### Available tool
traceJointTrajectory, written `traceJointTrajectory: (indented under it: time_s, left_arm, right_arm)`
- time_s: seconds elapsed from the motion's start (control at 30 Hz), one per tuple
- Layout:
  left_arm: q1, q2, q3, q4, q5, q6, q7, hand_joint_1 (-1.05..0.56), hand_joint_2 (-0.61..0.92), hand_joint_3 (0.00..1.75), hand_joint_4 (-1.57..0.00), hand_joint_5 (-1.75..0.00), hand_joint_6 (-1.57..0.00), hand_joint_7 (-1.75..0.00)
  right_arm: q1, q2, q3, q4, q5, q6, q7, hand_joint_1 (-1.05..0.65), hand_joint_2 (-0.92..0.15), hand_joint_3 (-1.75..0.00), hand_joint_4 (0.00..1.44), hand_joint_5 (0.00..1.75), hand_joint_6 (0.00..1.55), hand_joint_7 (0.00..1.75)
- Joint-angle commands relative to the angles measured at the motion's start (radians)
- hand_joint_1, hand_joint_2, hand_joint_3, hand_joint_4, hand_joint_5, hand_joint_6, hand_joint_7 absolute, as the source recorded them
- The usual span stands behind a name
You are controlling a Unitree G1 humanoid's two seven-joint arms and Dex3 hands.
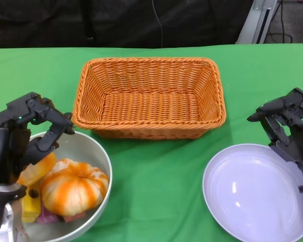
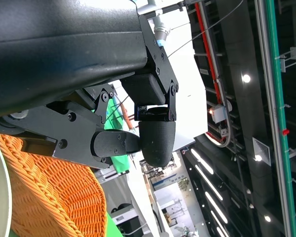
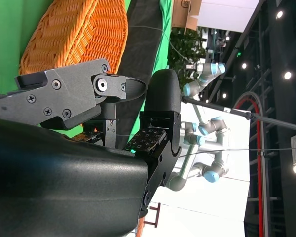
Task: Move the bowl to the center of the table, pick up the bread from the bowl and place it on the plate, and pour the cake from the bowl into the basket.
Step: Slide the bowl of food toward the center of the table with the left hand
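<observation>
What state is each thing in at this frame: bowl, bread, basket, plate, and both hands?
bowl: upright at the table's left, food inside.
bread: in the bowl, not picked up.
basket: upright, nothing inside.
plate: flat, bare.
left hand: over the bowl's rim, holding nothing.
right hand: above the plate's edge, holding nothing.

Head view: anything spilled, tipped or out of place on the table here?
Nothing stands out. The basket sits upright and empty; the plate lies flat and bare by the right hand. The bowl is upright at the left hand, the bread and other pieces inside it, nothing spilled.
</observation>
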Motion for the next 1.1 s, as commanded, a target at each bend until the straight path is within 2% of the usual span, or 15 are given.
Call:
traceJointTrajectory:
  time_s: [0.03, 0.13, 0.27, 0.4, 0.43, 0.47, 0.53, 0.57, 0.6, 0.67, 0.7, 0.8, 0.93, 0.97, 1.1]
  left_arm:
    - [-0.009, 0.007, 0.012, -0.003, -0.022, 0.006, 0.020, -0.12, 0.92, 0.36, -0.81, -1.49, -0.85, -1.17]
    - [-0.016, -0.003, 0.027, -0.001, -0.045, 0.017, 0.032, -0.11, 0.92, 0.33, -0.79, -1.40, -0.84, -1.08]
    - [-0.020, 0.012, 0.041, -0.018, -0.075, 0.065, 0.034, -0.16, 0.92, 0.32, -0.79, -1.31, -0.89, -0.87]
    - [-0.021, 0.021, 0.050, -0.032, -0.069, 0.085, 0.043, -0.18, 0.92, 0.30, -0.79, -1.27, -0.91, -0.80]
    - [-0.021, 0.048, 0.059, -0.044, -0.039, 0.101, 0.060, -0.18, 0.92, 0.30, -0.79, -1.27, -0.91, -0.79]
    - [-0.021, 0.072, 0.068, -0.058, -0.011, 0.119, 0.078, -0.21, 0.92, 0.26, -0.76, -1.15, -0.93, -0.61]
    - [-0.018, 0.102, 0.078, -0.084, 0.020, 0.155, 0.100, -0.26, 0.92, 0.21, -0.78, -0.99, -0.99, -0.38]
    - [-0.015, 0.115, 0.080, -0.096, 0.017, 0.175, 0.099, -0.27, 0.92, 0.20, -0.78, -0.94, -1.01, -0.32]
    - [-0.013, 0.127, 0.081, -0.105, 0.012, 0.192, 0.095, -0.30, 0.92, 0.14, -0.83, -0.74, -1.00, -0.20]
    - [-0.009, 0.153, 0.080, -0.119, 0.004, 0.220, 0.083, -0.34, 0.92, 0.10, -0.87, -0.54, -1.00, -0.09]
    - [-0.006, 0.168, 0.080, -0.128, -0.008, 0.239, 0.069, -0.38, 0.92, 0.09, -0.87, -0.37, -0.94, -0.04]
    - [-0.001, 0.201, 0.086, -0.139, -0.031, 0.281, 0.042, -0.45, 0.92, 0.11, -0.82, -0.14, -0.81, 0.00]
    - [0.018, 0.239, 0.094, -0.157, -0.009, 0.330, 0.054, -0.56, 0.92, 0.14, -0.74, -0.06, -0.70, 0.00]
    - [0.023, 0.249, 0.096, -0.159, -0.003, 0.338, 0.052, -0.61, 0.92, 0.20, -0.70, -0.03, -0.64, 0.00]
    - [0.044, 0.268, 0.099, -0.169, 0.002, 0.362, 0.041, -0.71, 0.92, 0.27, -0.63, 0.00, -0.57, 0.00]
  right_arm:
    - [-0.013, -0.009, -0.005, 0.006, 0.018, -0.011, 0.003, -0.13, -0.92, -0.38, 0.77, 1.32, 0.73, 1.05]
    - [-0.010, -0.011, -0.003, 0.003, 0.006, -0.011, -0.004, -0.13, -0.92, -0.39, 0.76, 1.32, 0.72, 1.05]
    - [-0.012, -0.011, -0.003, 0.009, 0.011, -0.018, 0.005, -0.15, -0.92, -0.37, 0.75, 1.32, 0.72, 1.04]
    - [-0.014, -0.009, -0.003, 0.011, 0.011, -0.020, 0.005, -0.15, -0.92, -0.37, 0.76, 1.32, 0.72, 1.04]
    - [-0.013, -0.009, -0.003, 0.010, 0.003, -0.021, -0.002, -0.15, -0.92, -0.37, 0.76, 1.32, 0.72, 1.04]
    - [-0.012, -0.009, -0.003, 0.009, -0.001, -0.021, -0.006, -0.15, -0.92, -0.37, 0.75, 1.32, 0.72, 1.04]
    - [-0.010, -0.009, -0.003, 0.007, -0.003, -0.019, -0.011, -0.15, -0.92, -0.37, 0.75, 1.32, 0.72, 1.05]
    - [-0.011, -0.010, -0.002, 0.007, -0.002, -0.019, -0.009, -0.15, -0.92, -0.37, 0.75, 1.32, 0.73, 1.05]
    - [-0.011, -0.012, -0.002, 0.008, -0.002, -0.019, -0.008, -0.14, -0.92, -0.37, 0.75, 1.32, 0.72, 1.05]
    - [-0.011, -0.013, -0.001, 0.007, 0.000, -0.017, -0.006, -0.13, -0.92, -0.38, 0.75, 1.32, 0.72, 1.05]
    - [-0.010, -0.011, -0.001, 0.005, 0.003, -0.013, -0.005, -0.13, -0.92, -0.38, 0.75, 1.31, 0.72, 1.04]
    - [-0.008, -0.011, 0.000, 0.002, 0.000, -0.010, -0.011, -0.13, -0.92, -0.39, 0.75, 1.31, 0.72, 1.04]
    - [-0.006, -0.009, 0.000, 0.002, -0.011, -0.013, -0.023, -0.13, -0.92, -0.37, 0.76, 1.31, 0.73, 1.04]
    - [-0.006, -0.008, 0.001, 0.001, -0.007, -0.011, -0.021, -0.13, -0.92, -0.38, 0.76, 1.31, 0.73, 1.04]
    - [-0.004, -0.009, 0.004, 0.001, -0.005, -0.014, -0.017, -0.12, -0.92, -0.39, 0.75, 1.31, 0.72, 1.04]
